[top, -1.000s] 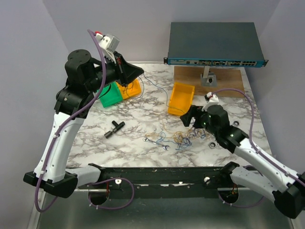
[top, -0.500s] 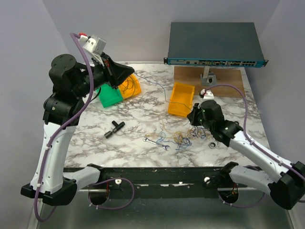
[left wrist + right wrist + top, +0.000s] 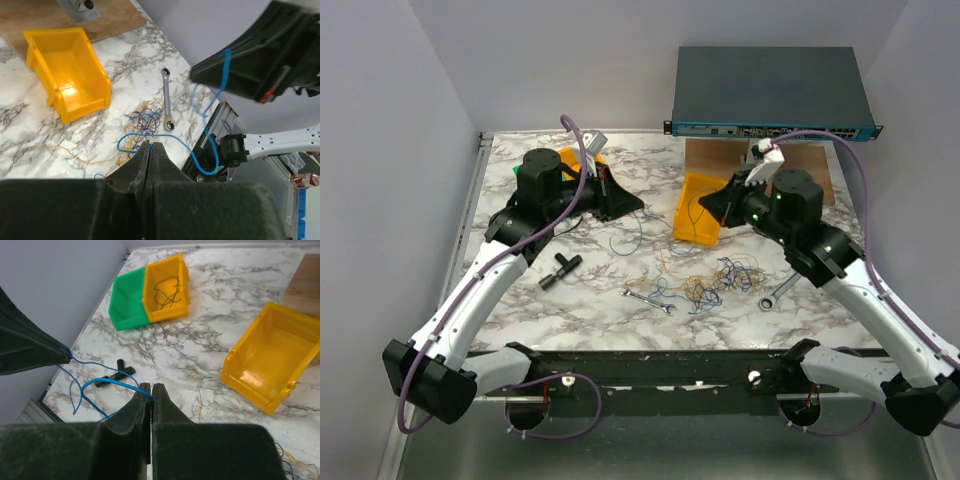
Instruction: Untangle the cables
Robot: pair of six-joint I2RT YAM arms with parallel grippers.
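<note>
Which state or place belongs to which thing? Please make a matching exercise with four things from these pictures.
1 blue cable
2 yellow bin by the wooden board
3 yellow bin beside the green bin
4 black T-shaped part

a empty
b pinched by the left gripper and the right gripper
c lying on the marble table
d holds a dark wire loop

Pairs: 1-b, 2-a, 3-d, 4-c

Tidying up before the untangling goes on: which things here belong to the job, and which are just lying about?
Job: cable tangle; blue cable, pinched by left gripper and right gripper.
Lying about: wrench, green bin, black fitting, network switch.
</note>
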